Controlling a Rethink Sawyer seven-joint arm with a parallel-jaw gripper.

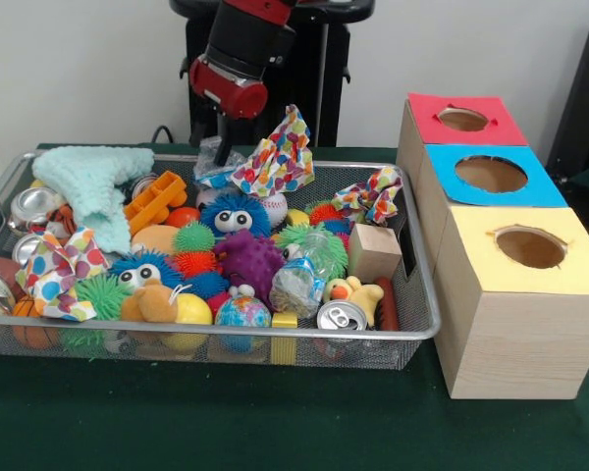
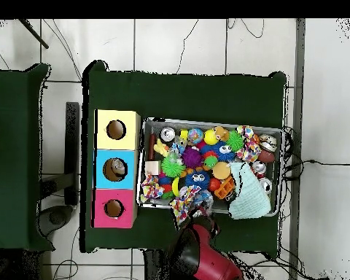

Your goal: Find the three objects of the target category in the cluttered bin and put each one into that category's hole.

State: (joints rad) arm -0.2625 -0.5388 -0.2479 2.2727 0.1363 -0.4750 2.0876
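The wire mesh bin [image 1: 424, 329] is full of toys; it also shows in the overhead view [image 2: 207, 121]. My gripper [image 1: 222, 145] hangs at the bin's far rim, left of a raised polka-dot cloth [image 1: 275, 159]. In the overhead view the gripper [image 2: 200, 214] is at the bin's near edge. A clear film bundle [image 1: 210, 160] lies right at the gripper; I cannot tell whether they touch. Another film bundle [image 1: 296, 283] lies near the front, beside a can [image 1: 340, 316]. The red-topped box's hole [image 1: 462, 119] is at the far right and also shows in the overhead view [image 2: 114, 208].
A blue-topped box [image 1: 491, 175] and a yellow-topped box [image 1: 530, 247] stand in a row beside the bin. A teal cloth [image 1: 93, 182], cans [image 1: 31, 204], a wooden block [image 1: 375, 251], spiky balls [image 1: 247, 259] and more dotted cloths [image 1: 57, 273] crowd the bin.
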